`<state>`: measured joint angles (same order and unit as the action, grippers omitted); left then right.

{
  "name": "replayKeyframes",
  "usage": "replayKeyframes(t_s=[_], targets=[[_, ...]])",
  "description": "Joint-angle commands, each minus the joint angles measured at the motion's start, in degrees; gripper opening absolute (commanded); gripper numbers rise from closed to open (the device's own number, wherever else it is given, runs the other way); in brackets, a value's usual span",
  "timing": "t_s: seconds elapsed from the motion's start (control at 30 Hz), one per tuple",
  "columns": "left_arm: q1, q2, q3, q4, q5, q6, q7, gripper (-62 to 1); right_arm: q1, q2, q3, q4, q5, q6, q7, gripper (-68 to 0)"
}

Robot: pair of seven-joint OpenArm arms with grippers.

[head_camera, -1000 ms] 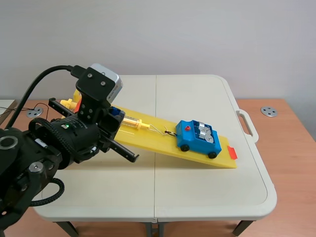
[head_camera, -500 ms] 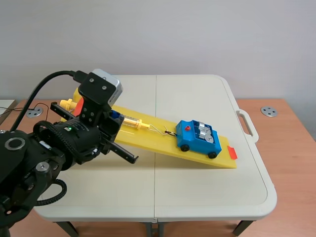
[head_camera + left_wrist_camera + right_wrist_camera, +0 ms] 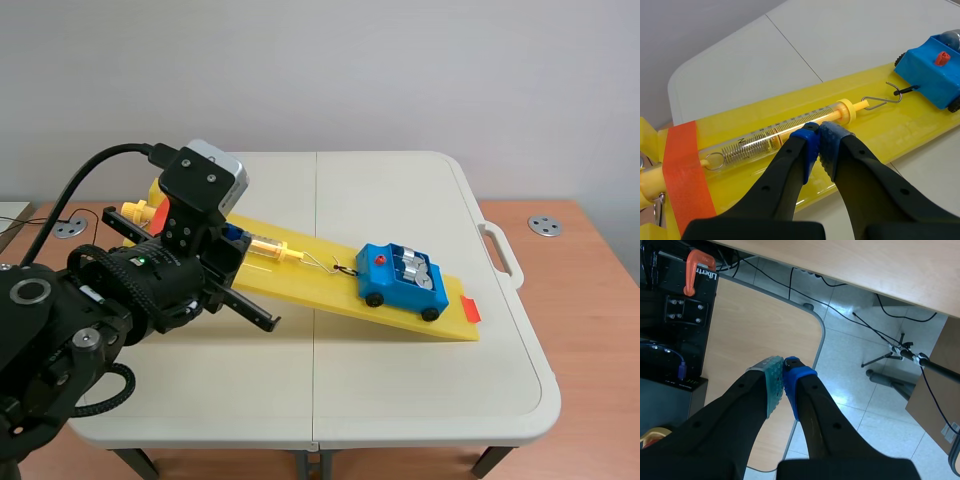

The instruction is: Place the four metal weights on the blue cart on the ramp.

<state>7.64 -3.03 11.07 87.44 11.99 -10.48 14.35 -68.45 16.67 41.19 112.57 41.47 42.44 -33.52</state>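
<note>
Inside the blue cart (image 3: 385, 288), overlapping metal weights (image 3: 413, 268) number perhaps four.

The left arm (image 3: 110, 300) enters from the near left, with its wrist raised and angled toward the right. On the left gripper (image 3: 818, 134), the fingers are closed, pads pressed together, gripping nothing. On the right gripper (image 3: 784, 371), the fingers are closed, pads in contact, gripping nothing.

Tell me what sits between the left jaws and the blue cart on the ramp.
Only the spring scale, lying along the yellow ramp just under the shut left jaws; its hook links to the blue cart. Nothing else visible intervenes.
</note>
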Motion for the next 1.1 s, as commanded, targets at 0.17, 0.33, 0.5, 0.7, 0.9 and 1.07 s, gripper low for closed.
replayKeyframes(t_s=[0.17, 0.33, 0.5, 0.7, 0.9, 1.07], targets=[[-1.92, 0.26, -1.01, 5.14, -2.40, 3.50, -6.80, -58.2, 1.27, 0.81, 2.73, 4.52, 3.80, 0.28, 4.50, -66.9], [-1.11, -0.04, -1.01, 7.69, -5.66, 3.30, -1.88, -57.5, 7.08, 0.81, 2.73, 4.52, 3.82, 0.28, 5.09, -66.9], [2.25, -0.59, -1.01, 13.62, -10.60, 2.95, 2.56, -45.5, 13.77, 0.94, 2.47, 4.52, 3.85, 0.28, 5.38, -65.0], [9.42, -4.13, -1.03, 21.16, -11.87, 2.03, 3.72, -33.8, 20.61, 0.98, -0.46, 4.52, 3.98, 0.28, 5.60, -63.3], [18.69, -7.69, -1.90, 30.01, -11.85, 2.03, 3.69, -20.9, 26.23, 0.94, -7.45, 4.52, 3.74, 0.28, 5.49, -51.3], [25.94, -7.85, -4.00, 36.26, -13.18, 2.01, 3.69, -8.9, 29.92, 0.92, -12.41, 4.52, 3.72, 0.28, 5.42, -28.3]])
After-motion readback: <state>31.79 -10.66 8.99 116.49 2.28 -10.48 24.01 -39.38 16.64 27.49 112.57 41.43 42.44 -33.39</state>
